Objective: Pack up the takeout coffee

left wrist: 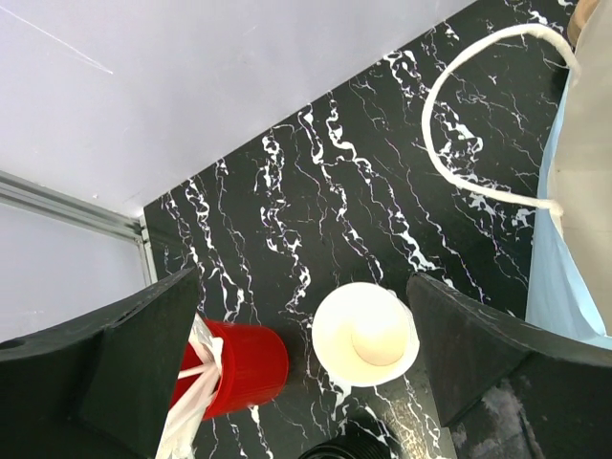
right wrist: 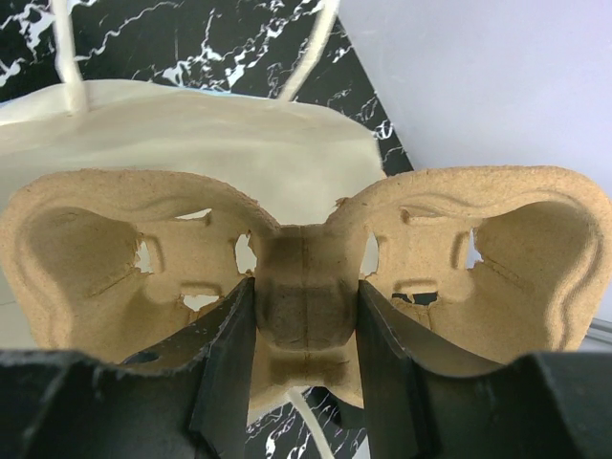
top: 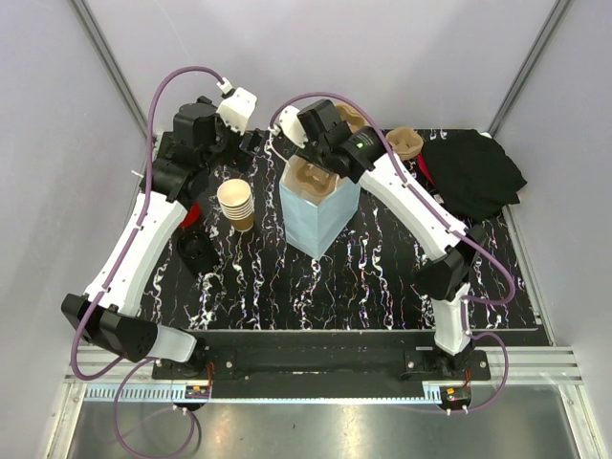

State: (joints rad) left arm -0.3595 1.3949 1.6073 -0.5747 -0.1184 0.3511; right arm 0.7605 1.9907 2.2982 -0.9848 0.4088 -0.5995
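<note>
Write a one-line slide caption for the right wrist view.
Right hand pinching the centre ridge of a pulp cup carrier over an open pale bag.

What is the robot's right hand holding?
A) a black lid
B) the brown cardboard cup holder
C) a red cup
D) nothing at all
B: in the right wrist view, the right hand has its two fingers pinched on the middle ridge of the brown cup holder.

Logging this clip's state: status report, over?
Left gripper open, empty, short of the cup stack. Right gripper shut on pulp carrier, over the blue bag. No single cup pulled yet; black lid loose beside the stack.
</note>
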